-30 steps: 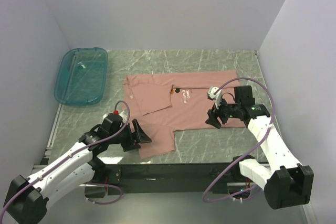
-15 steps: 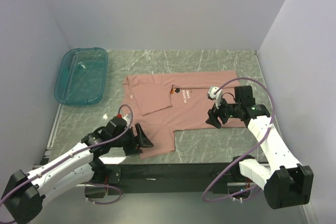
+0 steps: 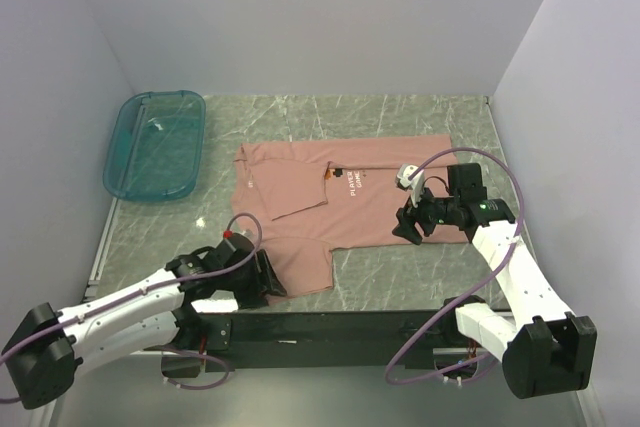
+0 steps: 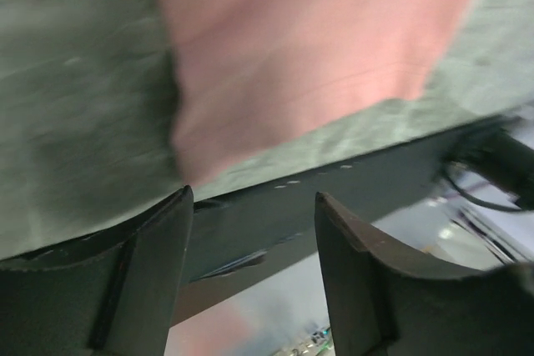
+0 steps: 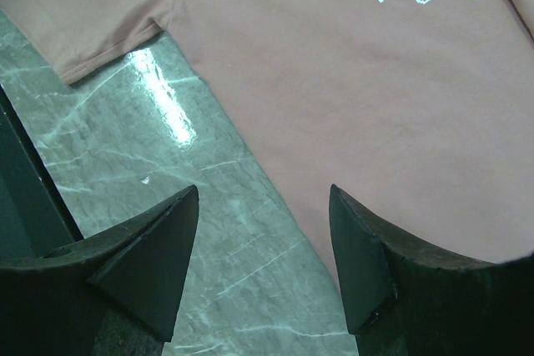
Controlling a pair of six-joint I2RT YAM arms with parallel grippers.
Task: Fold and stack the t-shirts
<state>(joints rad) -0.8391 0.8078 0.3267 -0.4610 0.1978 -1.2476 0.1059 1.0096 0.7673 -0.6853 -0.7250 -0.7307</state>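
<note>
A: Overhead view?
B: Fixed, high behind the near edge, overlooking the whole grey-green marbled bench (image 3: 400, 275).
A: Wrist views?
B: Both close, facing down; left at that edge. All three share the dusty salmon-pink cotton t-shirt (image 3: 370, 217).

The t-shirt (image 3: 340, 202) lies partly folded across the middle of the table (image 3: 420, 117), with its lettering (image 3: 352, 183) facing up. The bin (image 3: 155, 145) sits on the table's far left, well apart from the shirt. The left hand (image 3: 268, 277) is at the shirt's near-left corner, close to the table's near edge. The right hand (image 3: 408, 230) is over the shirt's near-right edge, to the right of the lettering and nearer than it.
</note>
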